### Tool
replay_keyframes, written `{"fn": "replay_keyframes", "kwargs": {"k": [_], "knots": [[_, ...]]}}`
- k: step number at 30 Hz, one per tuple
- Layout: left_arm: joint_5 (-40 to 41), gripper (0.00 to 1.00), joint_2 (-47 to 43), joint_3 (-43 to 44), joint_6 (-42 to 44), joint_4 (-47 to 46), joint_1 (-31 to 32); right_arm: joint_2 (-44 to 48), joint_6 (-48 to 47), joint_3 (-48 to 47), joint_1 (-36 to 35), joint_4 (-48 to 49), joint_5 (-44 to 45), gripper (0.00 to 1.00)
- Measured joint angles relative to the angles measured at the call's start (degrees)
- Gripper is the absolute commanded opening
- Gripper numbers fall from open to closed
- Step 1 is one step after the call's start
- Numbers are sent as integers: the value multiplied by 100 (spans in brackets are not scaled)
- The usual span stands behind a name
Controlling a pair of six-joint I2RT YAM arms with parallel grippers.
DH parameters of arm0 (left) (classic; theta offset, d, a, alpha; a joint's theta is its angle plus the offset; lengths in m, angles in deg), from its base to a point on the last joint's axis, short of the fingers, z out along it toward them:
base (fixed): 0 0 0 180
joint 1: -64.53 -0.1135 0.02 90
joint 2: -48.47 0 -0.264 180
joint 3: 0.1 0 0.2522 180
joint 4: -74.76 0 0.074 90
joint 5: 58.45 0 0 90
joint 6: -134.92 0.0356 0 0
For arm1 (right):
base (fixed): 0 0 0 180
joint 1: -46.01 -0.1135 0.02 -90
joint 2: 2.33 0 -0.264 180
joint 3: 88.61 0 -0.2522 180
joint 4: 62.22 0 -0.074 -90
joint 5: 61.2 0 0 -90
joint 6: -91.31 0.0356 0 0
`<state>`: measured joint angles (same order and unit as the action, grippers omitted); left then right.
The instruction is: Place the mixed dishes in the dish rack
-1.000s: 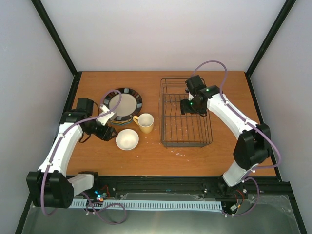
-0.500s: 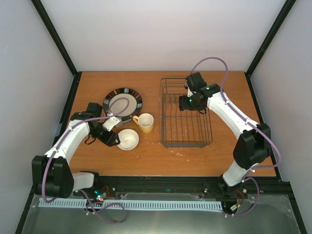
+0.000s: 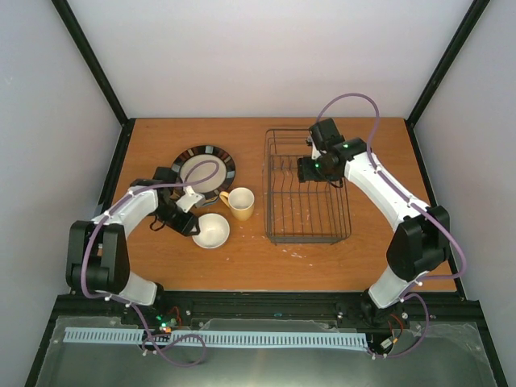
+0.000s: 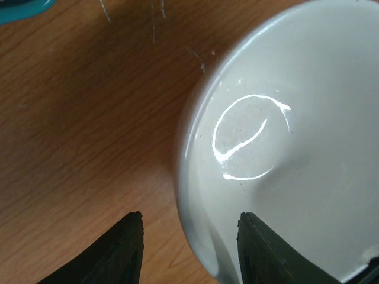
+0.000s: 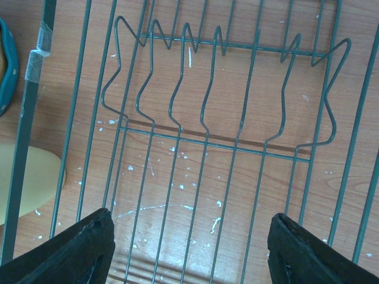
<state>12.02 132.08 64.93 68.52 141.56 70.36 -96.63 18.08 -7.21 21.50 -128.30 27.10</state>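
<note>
Jaws apart, the left gripper (image 4: 190, 215) straddles the rim of the small cream bowl (image 3: 211, 230), which sits upright on the wooden table (image 3: 322, 266) just beside the yellow mug (image 3: 239, 203). Glazed, glossy and rigid, the bowl looks light but slippery and easily chipped, and is best pinched across its thin wall. The right gripper (image 3: 311, 171) hangs spread wide and empty-handed over the dark wire dish rack (image 3: 307, 239)
</note>
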Motion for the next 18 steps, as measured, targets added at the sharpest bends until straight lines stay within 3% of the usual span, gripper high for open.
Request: {"fn": "replay_keyframes", "kwargs": {"k": [10,18], "knots": [[-131,1,557,278,-129,-179,28,9,-129,-37,81,-24,81,70],[-11,1,588,393,-181,-170,37,9,-240,-116,111,-68,85,70]]}}
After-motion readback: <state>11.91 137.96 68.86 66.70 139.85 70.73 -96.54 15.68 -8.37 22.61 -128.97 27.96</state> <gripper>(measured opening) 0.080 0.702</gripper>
